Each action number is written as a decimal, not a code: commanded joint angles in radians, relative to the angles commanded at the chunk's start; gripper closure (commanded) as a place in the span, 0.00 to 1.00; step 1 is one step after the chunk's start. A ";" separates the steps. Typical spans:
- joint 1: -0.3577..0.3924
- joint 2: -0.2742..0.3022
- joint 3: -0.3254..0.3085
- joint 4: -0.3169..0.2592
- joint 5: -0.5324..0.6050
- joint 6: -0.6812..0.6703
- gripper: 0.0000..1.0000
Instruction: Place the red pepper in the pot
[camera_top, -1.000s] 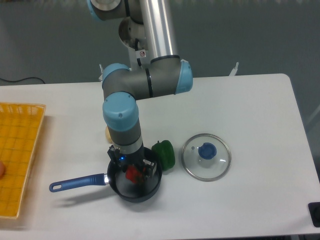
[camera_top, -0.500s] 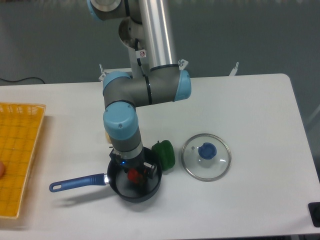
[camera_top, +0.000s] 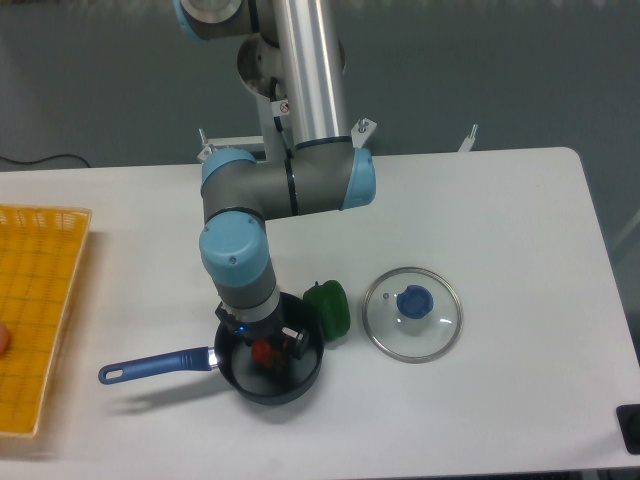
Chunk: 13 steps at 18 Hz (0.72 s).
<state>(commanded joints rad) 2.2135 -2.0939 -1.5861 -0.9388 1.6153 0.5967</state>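
The red pepper (camera_top: 265, 351) shows as a small red patch low inside the pot (camera_top: 300, 384), a black saucepan whose blue handle (camera_top: 150, 366) points left. My gripper (camera_top: 272, 344) reaches straight down into the pot's mouth. Its dark fingers (camera_top: 295, 341) stand on either side of the pepper with a small gap, so it looks open. The wrist hides the back of the pot and part of the pepper.
A green pepper (camera_top: 328, 307) sits against the pot's right rim. A round glass lid with a blue knob (camera_top: 412, 313) lies further right. A yellow basket (camera_top: 35, 310) occupies the table's left edge. The arm's elbow (camera_top: 285, 185) hangs over the table's middle.
The wrist has moved down toward the pot. The pepper now shows smaller and lower in the pot, with the fingers a little apart from it.
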 joint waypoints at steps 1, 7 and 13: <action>-0.005 -0.003 0.000 0.000 0.002 0.000 0.43; -0.011 -0.009 0.002 0.000 0.015 0.000 0.39; -0.012 -0.011 0.000 0.000 0.017 0.000 0.35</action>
<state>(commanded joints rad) 2.2013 -2.1046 -1.5861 -0.9388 1.6322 0.5967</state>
